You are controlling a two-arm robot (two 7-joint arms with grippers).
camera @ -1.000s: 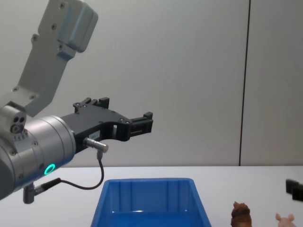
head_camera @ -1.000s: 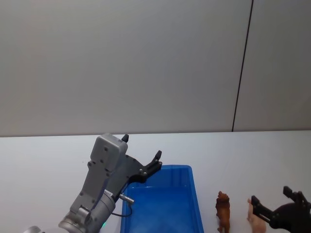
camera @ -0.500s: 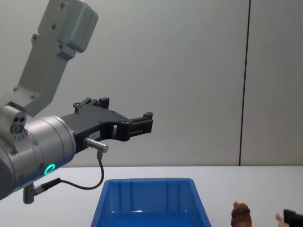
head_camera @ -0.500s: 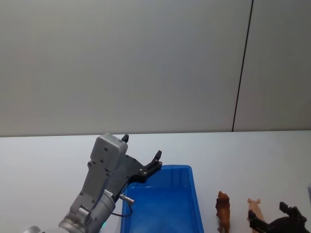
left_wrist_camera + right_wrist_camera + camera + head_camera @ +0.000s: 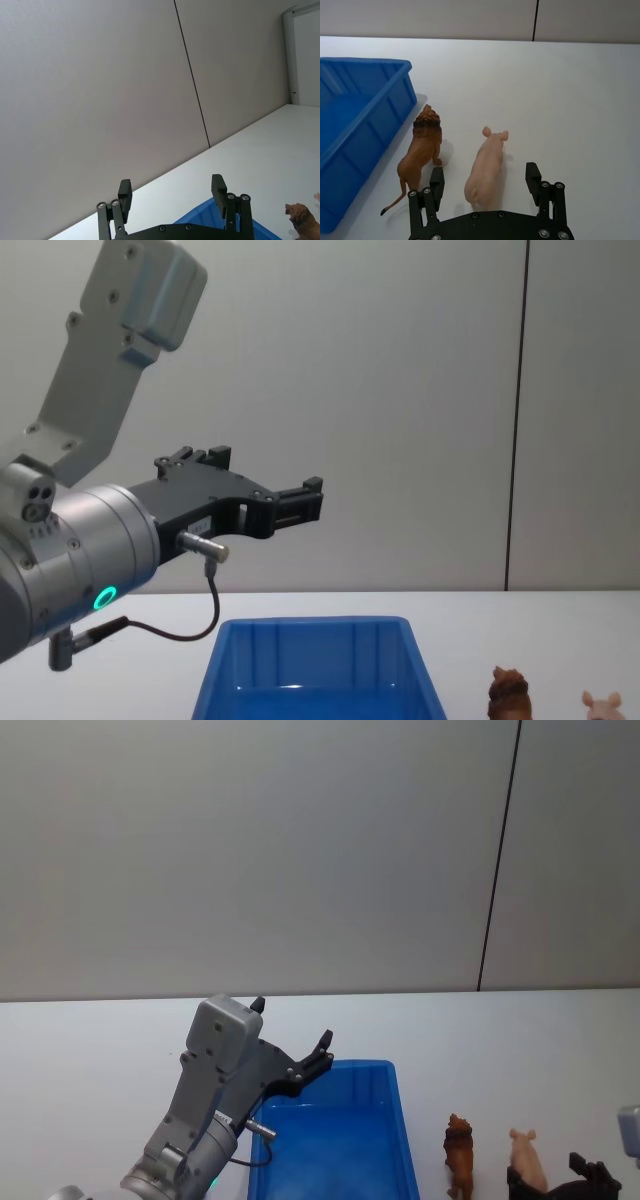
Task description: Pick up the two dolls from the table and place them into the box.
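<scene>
Two dolls stand on the white table (image 5: 580,100), just right of the blue box (image 5: 398,1120): a reddish-brown lion (image 5: 459,1152) and a pale pink pig (image 5: 527,1156). In the right wrist view the lion (image 5: 422,147) is nearest the box (image 5: 365,62) and the pig (image 5: 489,160) is beside it. My right gripper (image 5: 485,177) is open, one finger on each side of the pig's hind end; in the head view the right gripper (image 5: 546,1170) is low at the table's near right. My left gripper (image 5: 291,1022) hangs open and holds nothing, above the box's far left corner.
A plain grey wall with a dark vertical seam (image 5: 498,860) stands behind the table. White tabletop stretches to the right of the dolls and beyond the box. The left arm's large grey housing (image 5: 130,330) rises at the left of the chest view.
My right gripper has come down to the table top, leaving the chest view and uncovering more of the pig. The left arm, box and lion have not moved.
</scene>
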